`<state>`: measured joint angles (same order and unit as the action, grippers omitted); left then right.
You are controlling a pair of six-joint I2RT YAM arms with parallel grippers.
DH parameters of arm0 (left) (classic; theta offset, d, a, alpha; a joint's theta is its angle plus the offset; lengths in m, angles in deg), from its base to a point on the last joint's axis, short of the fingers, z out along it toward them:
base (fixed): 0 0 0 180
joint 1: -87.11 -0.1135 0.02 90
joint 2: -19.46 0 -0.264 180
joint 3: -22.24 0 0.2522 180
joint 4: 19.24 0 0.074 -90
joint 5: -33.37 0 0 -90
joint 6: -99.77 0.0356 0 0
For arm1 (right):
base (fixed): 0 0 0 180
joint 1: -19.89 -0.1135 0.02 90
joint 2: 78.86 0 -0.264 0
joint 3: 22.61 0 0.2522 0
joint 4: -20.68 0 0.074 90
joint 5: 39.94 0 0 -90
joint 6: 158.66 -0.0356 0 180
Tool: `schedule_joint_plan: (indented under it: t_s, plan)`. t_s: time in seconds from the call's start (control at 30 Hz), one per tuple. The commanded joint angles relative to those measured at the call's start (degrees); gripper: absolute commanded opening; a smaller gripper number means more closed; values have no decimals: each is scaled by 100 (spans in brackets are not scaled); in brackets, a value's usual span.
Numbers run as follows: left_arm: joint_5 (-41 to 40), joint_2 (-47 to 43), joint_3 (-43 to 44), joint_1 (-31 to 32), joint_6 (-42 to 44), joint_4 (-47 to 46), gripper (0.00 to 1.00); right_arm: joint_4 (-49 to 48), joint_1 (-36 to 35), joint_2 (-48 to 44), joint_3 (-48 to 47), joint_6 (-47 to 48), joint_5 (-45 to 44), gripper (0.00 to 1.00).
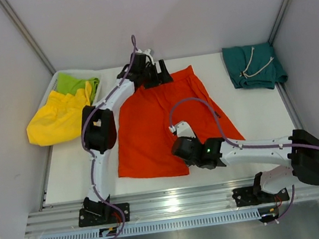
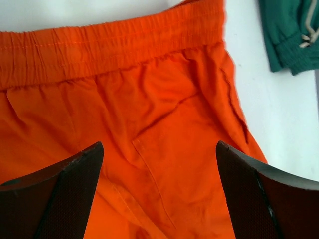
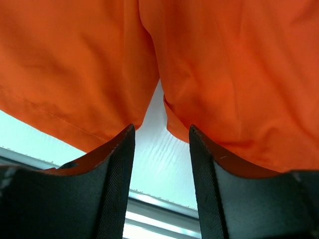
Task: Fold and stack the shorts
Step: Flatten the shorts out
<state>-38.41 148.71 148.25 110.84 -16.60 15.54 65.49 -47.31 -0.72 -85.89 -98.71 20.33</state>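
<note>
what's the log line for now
orange shorts flat, unfolded | left fingers open at waistband | right fingers closing at hems | teal shorts far right

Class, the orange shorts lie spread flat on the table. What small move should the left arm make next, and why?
Probably lower the left gripper onto the waistband and close. Its jaws stand wide open above the flat orange shorts, holding nothing.

Orange shorts (image 1: 160, 125) covered mid-table; left arm (image 1: 98, 131) stood along their left edge, right arm (image 1: 260, 149) lay across the near edge. Bare table (image 1: 218, 77) was open between them and teal shorts (image 1: 255, 66) at far right. Yellow shorts (image 1: 57, 119) and lime-green shorts (image 1: 76, 82) blocked the far-left corner. Side walls (image 1: 6, 178) closed both flanks.
</note>
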Motion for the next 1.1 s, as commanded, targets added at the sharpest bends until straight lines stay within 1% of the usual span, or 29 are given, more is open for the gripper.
schedule_joint_plan:
  t_s: [0.0, 0.03, 0.1, 0.2, 0.4, 0.43, 0.5, 0.53, 0.63, 0.7, 0.73, 0.87, 0.9, 1.0, 1.07]
  plan:
    - [68, 660, 657, -105, -122, 131, 94, -125, -30, 244, -251, 683, -164, 48]
    - [120, 767, 876, -105, -158, 122, 94, -117, -30, 306, -278, 780, -155, 45]
    - [295, 1004, 887, -105, -324, -123, 93, -125, -39, 446, -269, 859, -103, 43]
    - [428, 1189, 782, -96, -492, -431, 93, -160, -30, 596, -260, 982, -59, 42]
    - [516, 1410, 781, -88, -615, -625, 92, -178, 40, 929, -330, 1184, -94, 43]
    - [516, 1445, 773, -96, -624, -642, 93, -187, 66, 982, -348, 1211, -129, 41]
    - [534, 1471, 764, -87, -650, -669, 92, -178, 84, 1088, -427, 1255, -181, 34]
    - [534, 1506, 755, -87, -667, -669, 92, -152, 75, 1210, -462, 1255, -243, 27]
    - [525, 1559, 720, -87, -746, -730, 92, -108, -3, 1378, -524, 1264, -374, 21]
    - [516, 1585, 720, -79, -782, -765, 91, -64, -65, 1440, -533, 1229, -497, 11]
    - [507, 1594, 737, -79, -791, -757, 91, 6, -91, 1457, -550, 1168, -663, 0]
    - [411, 1638, 851, -79, -799, -731, 91, 147, -372, 1362, -550, 1018, -1112, 0]
    - [385, 1682, 878, -87, -791, -704, 91, 165, -573, 1300, -542, 983, -1261, 0]
    - [332, 1840, 1176, -105, -773, -529, 91, 287, -995, 1045, -489, 808, -2042, 0]
    - [323, 1928, 1456, -122, -773, -389, 91, 244, -1181, 774, -332, 737, -2299, 0]
